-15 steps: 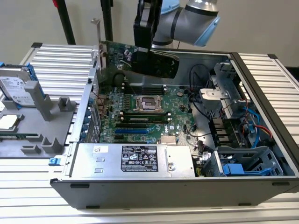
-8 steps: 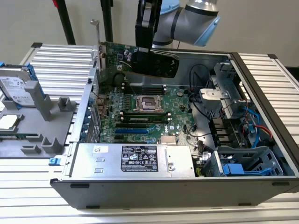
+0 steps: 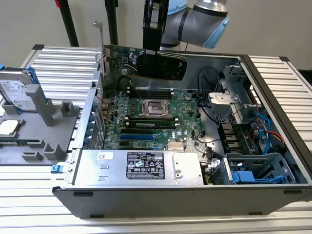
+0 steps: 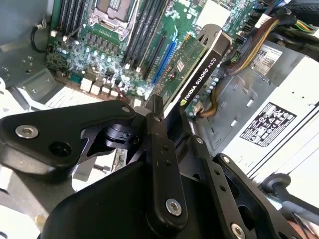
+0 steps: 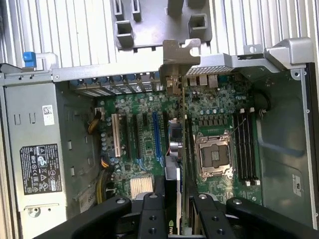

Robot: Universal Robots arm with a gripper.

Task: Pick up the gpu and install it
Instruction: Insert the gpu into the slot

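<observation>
In the exterior view, one arm's pincer (image 3: 151, 48) at the upper centre clamps one gpu (image 3: 163, 66) above one motherboard (image 3: 146, 122) inside one open computer case (image 3: 273, 97). One hard drive (image 3: 17, 92) sits at the far left.

In the second wrist view, two fingers (image 4: 159, 149) are closed on the edge of the gpu (image 4: 199, 64).

In the first wrist view, the gpu (image 5: 178, 174) hangs edge-on over the motherboard's slots (image 5: 155, 134) at centre frame.

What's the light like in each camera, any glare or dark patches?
Exterior view: even light, with a soft sheen on the power supply cover. Second wrist view: the gripper, shut on the gpu, looks dark in the foreground. First wrist view: the ribbed table is brightest.
</observation>
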